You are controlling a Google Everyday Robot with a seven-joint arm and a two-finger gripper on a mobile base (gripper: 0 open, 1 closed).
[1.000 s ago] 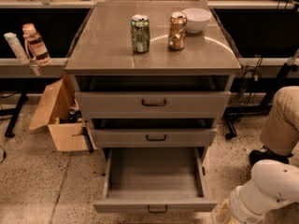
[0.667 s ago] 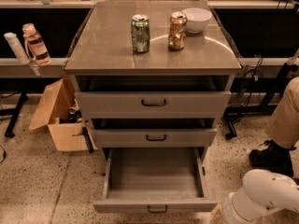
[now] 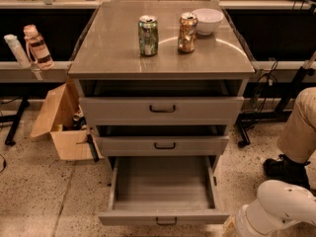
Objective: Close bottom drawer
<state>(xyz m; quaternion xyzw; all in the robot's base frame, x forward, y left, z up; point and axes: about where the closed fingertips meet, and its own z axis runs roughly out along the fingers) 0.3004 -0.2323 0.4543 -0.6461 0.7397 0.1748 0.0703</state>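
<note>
cardboard box (image 3: 58, 125) 8 o'clock, contents hard to make out | bottom drawer (image 3: 163, 189) 6 o'clock, pulled out | green can (image 3: 148, 35) 12 o'clock, label unreadable | gripper (image 3: 231, 227) 5 o'clock, mostly cut off; you cannot tell its state

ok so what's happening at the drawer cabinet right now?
The robot is at the grey metal cabinet to close its lowest, narrowest grey drawer, which is pulled well out and looks empty. Only the white arm shows, low at the right beside the drawer front. The gripper is out of view, and no contact with the drawer is visible.
</note>
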